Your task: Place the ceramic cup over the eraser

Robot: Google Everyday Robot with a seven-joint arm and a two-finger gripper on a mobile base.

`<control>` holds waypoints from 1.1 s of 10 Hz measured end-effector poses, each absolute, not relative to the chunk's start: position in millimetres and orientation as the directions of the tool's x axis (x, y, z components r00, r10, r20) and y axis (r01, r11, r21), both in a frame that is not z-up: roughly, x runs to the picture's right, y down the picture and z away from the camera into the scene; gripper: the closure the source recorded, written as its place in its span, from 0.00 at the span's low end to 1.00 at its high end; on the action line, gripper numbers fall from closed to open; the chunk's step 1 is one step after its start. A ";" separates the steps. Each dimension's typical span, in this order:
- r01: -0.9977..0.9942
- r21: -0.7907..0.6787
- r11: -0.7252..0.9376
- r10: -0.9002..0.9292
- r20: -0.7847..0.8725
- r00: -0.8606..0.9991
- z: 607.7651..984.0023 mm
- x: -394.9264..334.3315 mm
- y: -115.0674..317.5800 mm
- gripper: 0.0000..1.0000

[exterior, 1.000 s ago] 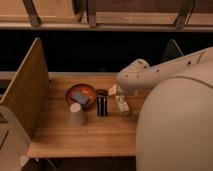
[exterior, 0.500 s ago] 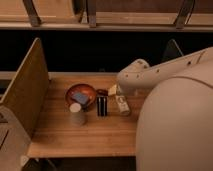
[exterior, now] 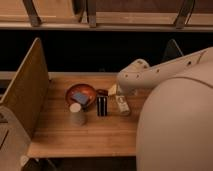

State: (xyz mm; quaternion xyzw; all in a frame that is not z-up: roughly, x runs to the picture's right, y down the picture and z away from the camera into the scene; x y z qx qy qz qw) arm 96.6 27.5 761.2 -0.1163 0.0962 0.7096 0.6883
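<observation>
The ceramic cup (exterior: pixel 77 114) is a small pale beige tapered cup that stands upright on the wooden table (exterior: pixel 90 137), left of centre. The eraser (exterior: pixel 102 106) is a dark block with thin pale stripes, upright just to the right of the cup and apart from it. My gripper (exterior: pixel 114 90) is at the end of the white arm (exterior: pixel 160 72), low over the table just behind and right of the eraser, away from the bowl.
A red-brown bowl (exterior: pixel 80 92) holding a flat blue-grey slab (exterior: pixel 81 98) sits behind the cup. A pale cream oblong thing (exterior: pixel 122 105) lies right of the eraser. A wooden side panel (exterior: pixel 27 92) walls the table's left. My white body (exterior: pixel 175 130) fills the right foreground.
</observation>
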 end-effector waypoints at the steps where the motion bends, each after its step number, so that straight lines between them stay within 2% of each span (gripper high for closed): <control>1: -1.000 -0.025 0.006 0.955 -0.296 0.013 754.7 93.4 22.6 0.20; 4: -0.983 -0.044 0.180 0.940 -0.288 0.185 727.4 57.9 -2.3 0.20; 6: -0.962 -0.090 0.256 0.911 -0.310 0.272 718.1 29.2 -1.0 0.20; 11: -0.863 -0.394 0.318 0.801 -0.375 0.466 748.6 -94.0 57.5 0.20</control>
